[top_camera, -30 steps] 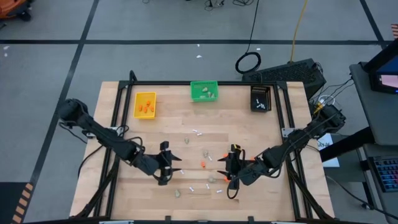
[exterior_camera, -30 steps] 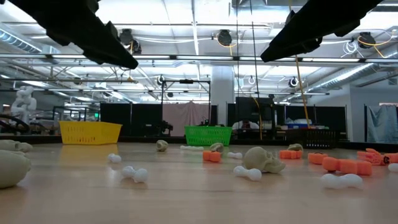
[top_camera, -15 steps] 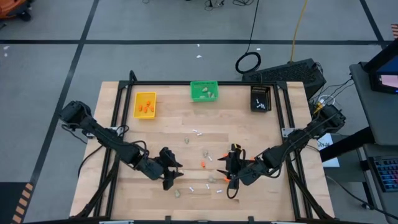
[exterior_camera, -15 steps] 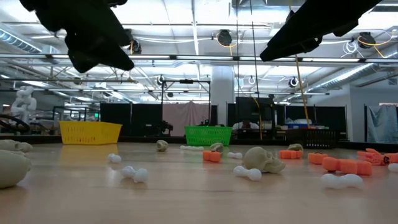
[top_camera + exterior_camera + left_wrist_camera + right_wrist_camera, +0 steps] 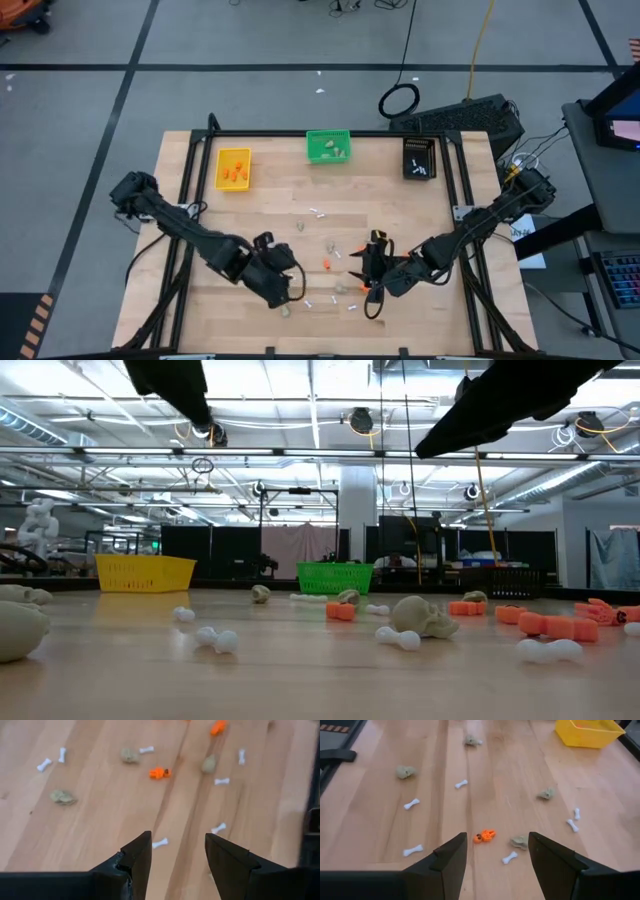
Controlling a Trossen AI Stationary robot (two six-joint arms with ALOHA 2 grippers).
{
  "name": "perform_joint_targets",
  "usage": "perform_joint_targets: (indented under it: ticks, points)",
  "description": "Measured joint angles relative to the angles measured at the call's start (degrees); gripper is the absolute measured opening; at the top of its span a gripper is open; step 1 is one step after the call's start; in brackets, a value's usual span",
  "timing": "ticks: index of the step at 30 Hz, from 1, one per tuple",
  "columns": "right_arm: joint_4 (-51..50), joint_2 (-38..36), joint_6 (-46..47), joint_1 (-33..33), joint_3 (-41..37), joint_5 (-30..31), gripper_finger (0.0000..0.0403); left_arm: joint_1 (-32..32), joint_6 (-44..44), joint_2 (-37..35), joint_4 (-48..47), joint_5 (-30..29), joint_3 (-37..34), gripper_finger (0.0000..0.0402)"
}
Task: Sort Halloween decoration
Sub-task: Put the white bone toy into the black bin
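The left gripper (image 5: pixel 287 290) hovers above the pale wooden counter (image 5: pixel 270 215) with its fingers (image 5: pixel 137 855) spread and holding nothing. The right gripper (image 5: pixel 364 272) hangs nearby, fingers (image 5: pixel 451 856) also spread and empty. The small Halloween decoration pieces, orange bits (image 5: pixel 159 772), beige-grey lumps (image 5: pixel 62 796) and white bone-shaped sticks (image 5: pixel 160 843), lie scattered on the counter between and around both grippers.

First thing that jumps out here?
Three bright bins line the table's far edge: yellow bin, green bin, black bin. Nearer the front, tiny white bones, orange bits and beige skulls lie scattered, with the left gripper and right gripper open, hovering empty above them.
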Motion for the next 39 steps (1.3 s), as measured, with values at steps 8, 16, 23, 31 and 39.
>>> perform_joint_targets:
  ticks: [8, 16, 23, 31, 39]
  points:
    - [-0.4, 0.0, -0.1, -1.4, 0.0, 5.8, 0.0196, 2.1, -8.7, 8.2, -2.0, 6.4, 1.2, 0.0184]
    - [-0.5, 0.0, -0.5, -2.2, 0.0, 5.7, 0.0196, 3.9, -16.8, 10.2, -2.5, 6.9, 1.2, 0.0209]
    - [-1.7, 0.0, 2.1, 0.1, 0.0, 5.5, 0.0196, 3.3, -23.7, 10.6, -2.4, 3.1, 1.2, 0.0287]
    - [-0.5, 0.0, 4.7, 2.0, 0.0, 5.4, 0.0196, 1.3, -23.6, 14.8, 0.8, 1.4, 1.2, 0.0341]
    - [-1.4, 0.0, 7.6, 5.7, 0.0, 5.3, 0.0196, 0.7, -21.7, 17.9, -0.1, 2.4, 1.2, 0.0343]
